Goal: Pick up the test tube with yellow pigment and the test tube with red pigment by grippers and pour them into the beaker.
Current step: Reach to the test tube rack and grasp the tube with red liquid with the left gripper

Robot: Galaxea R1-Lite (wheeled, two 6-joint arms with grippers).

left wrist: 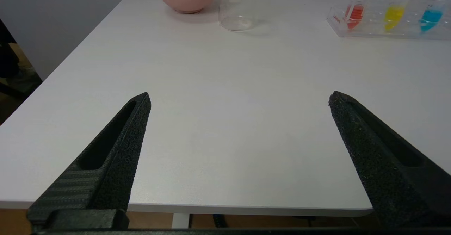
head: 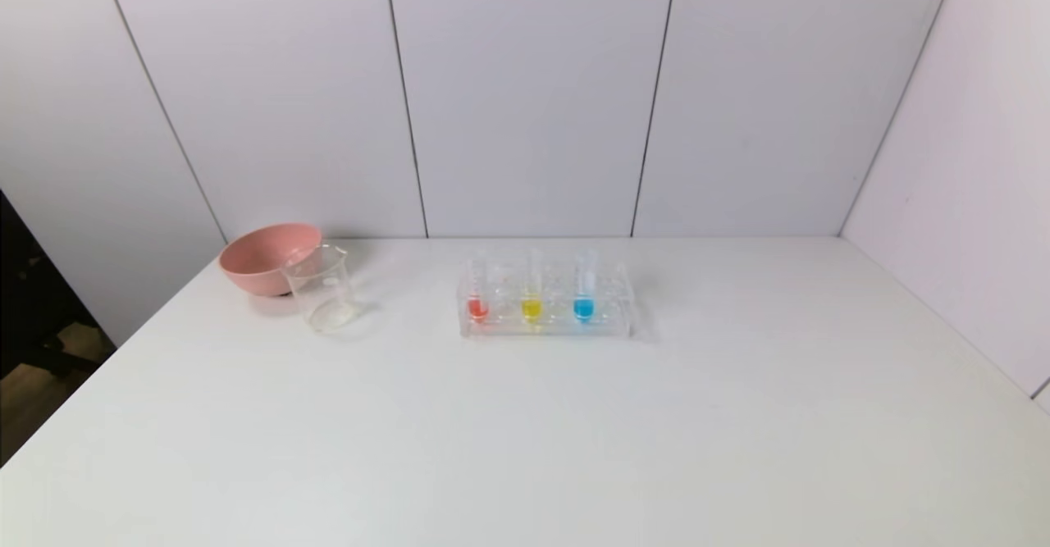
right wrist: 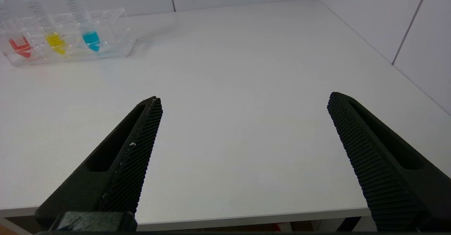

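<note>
A: Where are the two hands?

B: Neither shows from the head camera. Each wrist camera shows its own: the left hand (left wrist: 239,99) and the right hand (right wrist: 245,101) both hang just off the near edge of the desk (head: 574,432), fingers spread wide with nothing between them.

A: And the tubes?

B: Well ahead of both hands, standing in a clear rack (head: 545,325). The red tube (head: 477,301) is at the end nearest the left hand's side, the yellow tube (head: 531,301) next to it, and a blue tube (head: 584,297) beyond that, closest to the right hand's side. All three stand roughly upright; in the left wrist view their tops are cut off by the frame.

A: The beaker?

B: The beaker (head: 321,289) stands far ahead of the left hand, apart from the rack. It's clear glass, so its edges are faint, and it's empty. A pink bowl (head: 262,256) sits just behind it, so close I can't tell whether they touch. From the right hand's camera, beaker and bowl are out of frame.
</note>
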